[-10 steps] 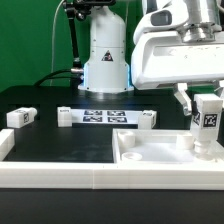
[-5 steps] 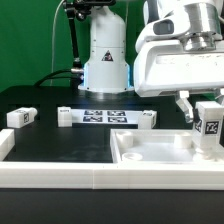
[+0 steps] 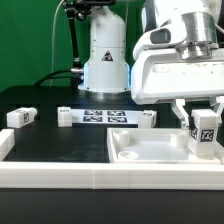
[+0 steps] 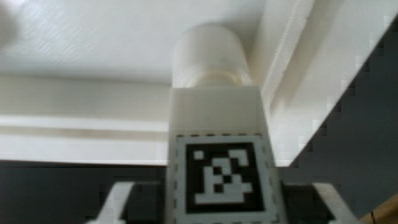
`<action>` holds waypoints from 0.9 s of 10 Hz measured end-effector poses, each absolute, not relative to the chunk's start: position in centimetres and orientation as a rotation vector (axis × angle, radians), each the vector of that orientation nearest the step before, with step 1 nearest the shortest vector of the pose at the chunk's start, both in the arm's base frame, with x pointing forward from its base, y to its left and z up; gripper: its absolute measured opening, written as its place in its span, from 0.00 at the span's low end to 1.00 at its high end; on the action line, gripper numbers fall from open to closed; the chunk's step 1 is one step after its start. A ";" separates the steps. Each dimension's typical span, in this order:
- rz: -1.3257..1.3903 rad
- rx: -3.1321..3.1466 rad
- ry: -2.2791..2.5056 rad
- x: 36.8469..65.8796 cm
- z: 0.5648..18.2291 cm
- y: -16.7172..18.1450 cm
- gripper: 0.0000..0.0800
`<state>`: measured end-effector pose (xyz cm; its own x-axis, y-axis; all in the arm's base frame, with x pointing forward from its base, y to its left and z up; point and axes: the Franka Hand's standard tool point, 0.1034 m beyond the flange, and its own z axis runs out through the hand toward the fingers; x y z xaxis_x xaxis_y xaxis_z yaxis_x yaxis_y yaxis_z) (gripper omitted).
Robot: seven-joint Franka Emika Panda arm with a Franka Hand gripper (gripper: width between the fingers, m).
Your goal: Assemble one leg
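My gripper [image 3: 204, 116] is shut on the leg [image 3: 206, 131], a small white block with a black-and-white tag facing the camera. It holds the leg upright over the near right corner of the large white rimmed panel [image 3: 140, 152]. I cannot tell whether the leg's lower end touches the panel. In the wrist view the leg [image 4: 217, 110] runs between the two fingers [image 4: 121, 200] and points its rounded end at the white panel's corner [image 4: 89, 100].
A second tagged white block [image 3: 20, 116] lies at the exterior view's left. The marker board [image 3: 105, 116] lies in the middle, with small white pieces [image 3: 65, 117] at its ends. The robot base [image 3: 105, 55] stands behind. A white rail [image 3: 50, 172] runs along the front.
The gripper with the leg has moved down a little toward the panel's corner, and the wrist has turned slightly.
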<state>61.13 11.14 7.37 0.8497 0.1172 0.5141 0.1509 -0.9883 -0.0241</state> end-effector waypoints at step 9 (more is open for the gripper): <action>-0.852 -2.954 -0.212 61.3 7.4 11.1 0.80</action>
<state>61.31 11.08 7.38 0.8377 0.1149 0.5340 0.1482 -0.9888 -0.0197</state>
